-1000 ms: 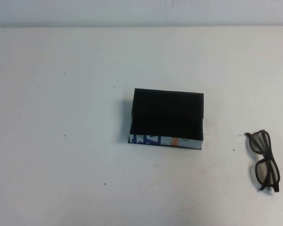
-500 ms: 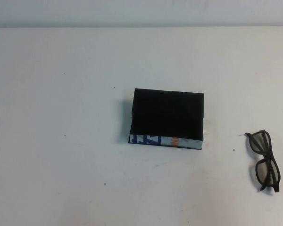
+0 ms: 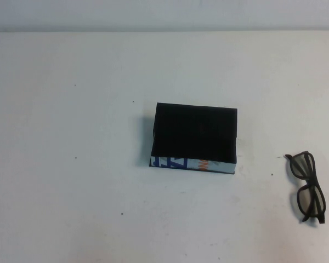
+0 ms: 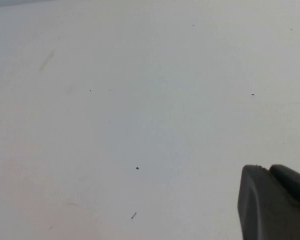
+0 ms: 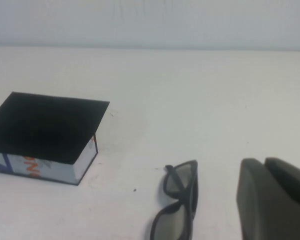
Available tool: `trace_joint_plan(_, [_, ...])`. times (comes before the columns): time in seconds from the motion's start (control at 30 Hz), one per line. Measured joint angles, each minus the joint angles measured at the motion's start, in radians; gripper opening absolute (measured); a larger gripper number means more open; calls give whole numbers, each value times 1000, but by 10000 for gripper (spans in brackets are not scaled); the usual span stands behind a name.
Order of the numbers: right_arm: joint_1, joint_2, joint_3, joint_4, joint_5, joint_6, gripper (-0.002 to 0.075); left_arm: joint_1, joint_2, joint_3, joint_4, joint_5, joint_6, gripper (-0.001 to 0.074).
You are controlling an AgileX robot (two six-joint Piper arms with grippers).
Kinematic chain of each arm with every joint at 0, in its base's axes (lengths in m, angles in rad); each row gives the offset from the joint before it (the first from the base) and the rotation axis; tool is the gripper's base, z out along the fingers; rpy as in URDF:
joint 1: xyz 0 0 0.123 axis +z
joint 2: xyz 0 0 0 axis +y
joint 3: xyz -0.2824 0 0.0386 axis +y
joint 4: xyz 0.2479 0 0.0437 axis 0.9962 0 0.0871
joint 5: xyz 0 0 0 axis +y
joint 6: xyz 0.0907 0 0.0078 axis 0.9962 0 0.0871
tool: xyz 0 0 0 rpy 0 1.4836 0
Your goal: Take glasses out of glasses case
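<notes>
The glasses case (image 3: 194, 137) is a black box in the middle of the table, with its white printed side facing me; it also shows in the right wrist view (image 5: 45, 127). The dark-framed glasses (image 3: 308, 186) lie folded on the table to the right of the case, apart from it. They also show in the right wrist view (image 5: 179, 200), just beside my right gripper (image 5: 264, 161), which is shut and empty. My left gripper (image 4: 267, 168) is shut and empty over bare table. Neither gripper shows in the high view.
The white table (image 3: 71, 164) carries only small dark specks. Its far edge meets a pale wall (image 3: 164, 13) at the back.
</notes>
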Motion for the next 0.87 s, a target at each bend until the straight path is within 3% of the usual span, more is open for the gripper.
trace_joint_plan(0.27, [0,-116,168,39,-9,47,-16,0,0,0,0,0,0,-4])
trace_joint_plan(0.87, [0,-116,177,34,28,74,-16,0,0,0,0,0,0,-4])
